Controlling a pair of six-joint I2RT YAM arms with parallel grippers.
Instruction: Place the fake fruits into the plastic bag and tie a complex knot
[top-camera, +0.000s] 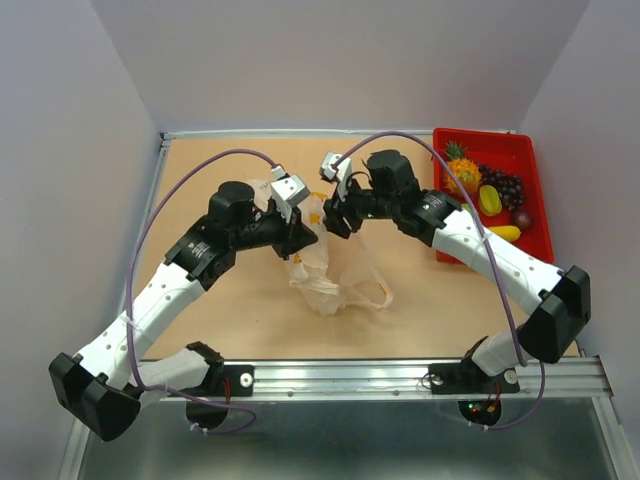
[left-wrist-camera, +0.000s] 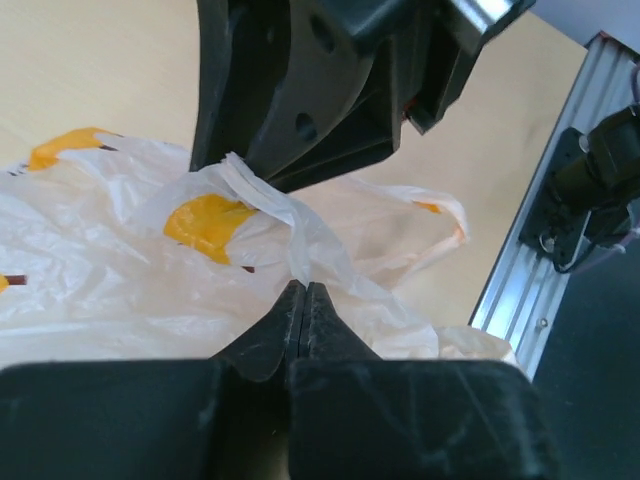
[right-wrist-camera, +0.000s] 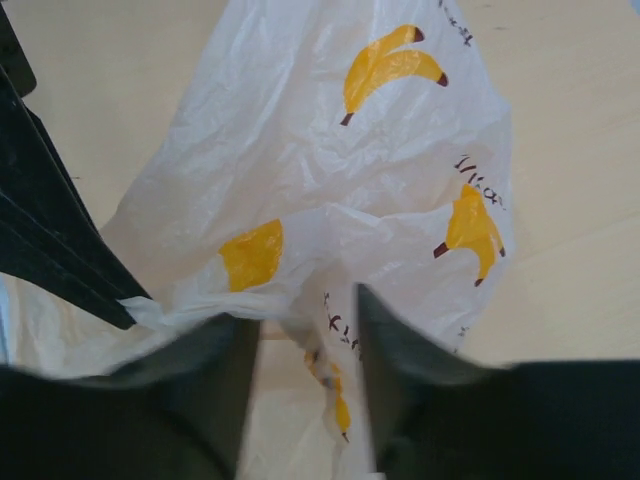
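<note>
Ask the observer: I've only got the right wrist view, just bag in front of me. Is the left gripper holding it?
Observer: Yes, the left gripper is shut on a fold of the bag.
Operator: Any fruit loaded?
Observer: Top view shows the fruits in the red tray, off to the right.
Operator: And a knot?
Observer: None seen; a handle loop lies loose.
</note>
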